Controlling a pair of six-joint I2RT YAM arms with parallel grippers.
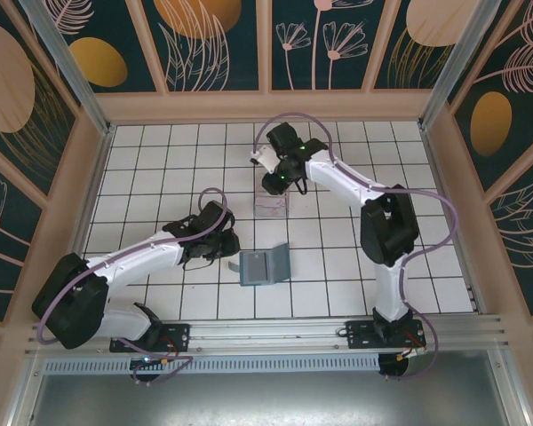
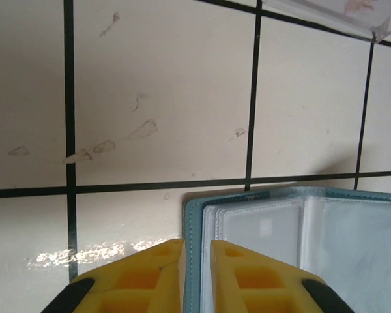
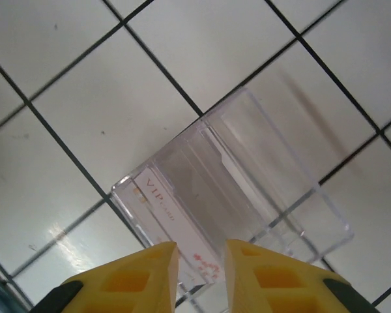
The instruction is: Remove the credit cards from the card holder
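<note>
1. The blue wallet (image 1: pixel 265 264) lies open on the white tiled table (image 1: pixel 160 160), about midway between the left and right edges and closer to the near edge than to the far one.
2. Its small side tab points toward the left edge of the table.
3. In the left wrist view, the open wallet shows clear plastic sleeves (image 2: pixel 260 225) inside a blue stitched border.
4. The left gripper (image 2: pixel 197 246) hovers by the wallet's left edge.
5. Its two yellow fingers (image 2: pixel 143 277) are only a narrow gap apart, and the blue border runs into that gap. They neither clamp the wallet nor straddle its edge.
6. A clear box (image 1: pixel 274 205) stands on the table just beyond the wallet toward the far edge, with a strip of bare tile between them.
7. A white card (image 3: pixel 166 212) with red lettering rests inside the clear box, lying aslant against one of its walls.
8. The right gripper (image 3: pixel 201 251) hangs over the clear box.
9. Its yellow fingers are slightly parted. The near end of the card shows through the gap, down in the box, and I see nothing pinched between the pads.
10. The two grippers are well apart, one at the wallet and one at the box.
</note>
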